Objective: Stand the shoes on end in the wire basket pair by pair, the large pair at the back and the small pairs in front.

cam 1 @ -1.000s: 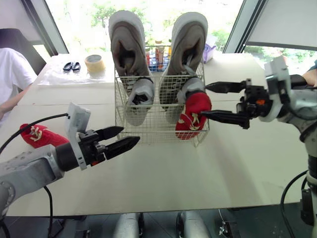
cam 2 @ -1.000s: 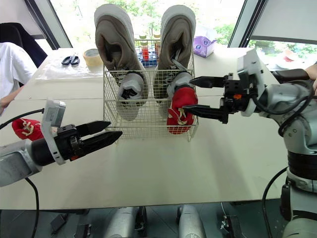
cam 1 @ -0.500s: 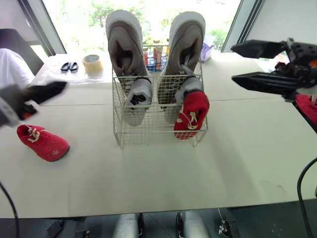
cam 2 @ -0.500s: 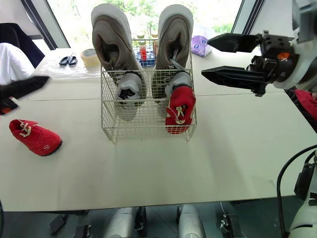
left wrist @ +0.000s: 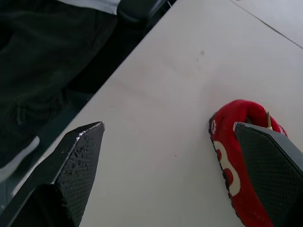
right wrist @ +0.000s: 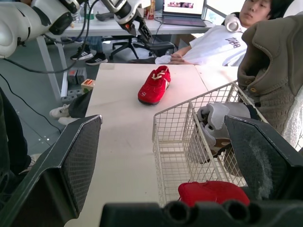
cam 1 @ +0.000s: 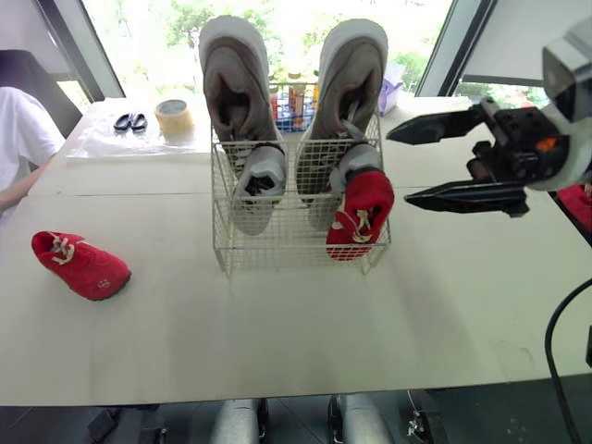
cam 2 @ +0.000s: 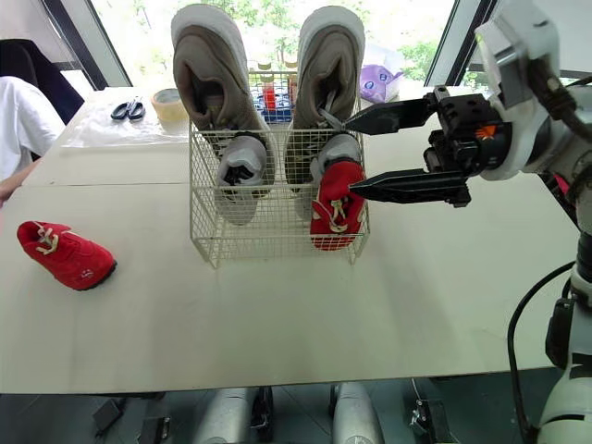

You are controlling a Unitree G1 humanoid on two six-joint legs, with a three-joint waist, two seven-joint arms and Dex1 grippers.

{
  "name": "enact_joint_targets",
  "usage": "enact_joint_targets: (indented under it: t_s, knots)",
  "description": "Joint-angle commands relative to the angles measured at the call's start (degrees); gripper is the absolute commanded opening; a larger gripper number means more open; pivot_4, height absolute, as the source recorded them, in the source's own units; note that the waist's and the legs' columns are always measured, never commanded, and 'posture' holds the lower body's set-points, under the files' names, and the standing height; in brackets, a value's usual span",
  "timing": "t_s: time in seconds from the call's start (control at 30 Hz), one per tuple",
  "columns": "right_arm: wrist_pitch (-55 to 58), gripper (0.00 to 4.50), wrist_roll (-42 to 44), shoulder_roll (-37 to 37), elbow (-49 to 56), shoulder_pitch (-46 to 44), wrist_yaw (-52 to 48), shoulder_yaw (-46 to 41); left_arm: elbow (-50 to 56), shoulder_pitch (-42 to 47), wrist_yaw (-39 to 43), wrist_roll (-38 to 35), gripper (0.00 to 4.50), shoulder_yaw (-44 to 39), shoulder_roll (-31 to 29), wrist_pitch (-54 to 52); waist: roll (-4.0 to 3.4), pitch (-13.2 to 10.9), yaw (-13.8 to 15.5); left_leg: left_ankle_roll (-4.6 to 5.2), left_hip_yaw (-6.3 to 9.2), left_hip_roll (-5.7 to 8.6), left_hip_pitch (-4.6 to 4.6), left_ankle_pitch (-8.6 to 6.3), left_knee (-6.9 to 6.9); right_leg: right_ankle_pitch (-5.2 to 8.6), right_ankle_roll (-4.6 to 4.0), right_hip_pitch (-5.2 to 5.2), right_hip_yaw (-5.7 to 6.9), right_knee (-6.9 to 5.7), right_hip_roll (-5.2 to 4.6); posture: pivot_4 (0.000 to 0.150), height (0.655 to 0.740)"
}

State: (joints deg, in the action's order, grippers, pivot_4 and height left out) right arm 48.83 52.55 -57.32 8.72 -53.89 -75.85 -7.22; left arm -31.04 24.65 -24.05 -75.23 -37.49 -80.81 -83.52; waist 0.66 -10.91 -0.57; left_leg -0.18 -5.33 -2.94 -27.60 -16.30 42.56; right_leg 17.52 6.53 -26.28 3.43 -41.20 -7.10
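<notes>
The wire basket (cam 1: pixel 296 242) stands mid-table. Two large grey shoes (cam 1: pixel 231 83) (cam 1: pixel 350 79) stand on end at its back. In front of them are two small grey shoes (cam 1: pixel 257 185) (cam 1: pixel 347 168) and a small red shoe (cam 1: pixel 363 215) at the front right. Its red mate (cam 1: pixel 81 265) lies on the table far left. My right gripper (cam 1: pixel 398 167) hangs open beside the basket's right side, holding nothing. My left gripper (left wrist: pixel 168 125) is open above the table's left edge, with the loose red shoe (left wrist: pixel 236 165) by one finger.
A tape roll (cam 1: pixel 173 117), scissors (cam 1: pixel 133 122), bottles (cam 1: pixel 294 97) and a purple pack (cam 2: pixel 377 85) sit behind the basket. A person in a white shirt (cam 1: pixel 18 139) sits at the table's left end. Bare tabletop (cam 1: pixel 296 324) lies in front of the basket.
My left gripper has swung from in front of the basket out to the left, toward the loose red shoe. My right gripper pulled back up and right, then returned beside the basket.
</notes>
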Motion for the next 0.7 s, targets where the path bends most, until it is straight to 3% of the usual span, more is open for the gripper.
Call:
enact_joint_targets:
  t_s: [0.03, 0.2, 0.47, 0.57, 0.7]
  knots:
    - [-1.06, 4.46, -0.43, 0.23, 0.76, 0.29, -0.12, -0.87, 0.33, 2.74, -3.71, 2.92, 4.5, -4.39, 4.53, -2.68, 0.09, 0.03, -0.11, -0.02, 0.01, 0.0, 0.0, 0.01, 0.0, -0.01, 0.01, 0.01, 0.0, -0.02, 0.0, 0.15, 0.6675]
    - [0.49, 4.46, 0.56, -0.06, 1.95, 0.89, 1.03, -1.68, -0.44, 7.1, -8.15, 8.73, 4.5, -6.61, 13.01, -1.74, 0.31, 0.08, -0.13, -0.08, -0.08, 0.0, -0.11, 0.05, 0.03, -0.02, 0.02, 0.04, 0.01, -0.16, -0.06, 0.15, 0.6675]
    - [2.57, 4.46, 1.93, -0.94, 4.12, 2.85, 3.59, -3.8, -2.55, 12.9, -6.29, 19.82, 4.5, -4.35, 20.23, -1.2, 0.43, 0.11, 0.08, -0.07, -0.14, 0.04, -0.09, 0.05, 0.1, -0.03, 0.03, 0.1, 0.03, -0.2, -0.11, 0.15, 0.6675]
    - [3.68, 4.5, 2.77, -1.47, 5.27, 3.96, 5.01, -4.98, -5.11, 13.81, -3.89, 24.61, 3.76, -2.78, 22.11, 0.73, 0.45, 0.12, 0.01, -0.07, -0.2, 0.09, -0.06, 0.05, 0.12, -0.03, 0.03, 0.13, 0.03, -0.21, -0.14, 0.15, 0.6675]
    - [4.77, 4.5, 3.6, -2.46, 5.99, 5.17, 6.07, -6.63, -6.3, 14.67, -1.22, 29.14, 1.76, -2.5, 23.42, 1.24, 0.46, 0.13, -0.18, -0.06, -0.48, 0.09, 0.03, 0.05, 0.12, -0.03, 0.04, 0.1, 0.04, -0.28, -0.17, 0.15, 0.6675]
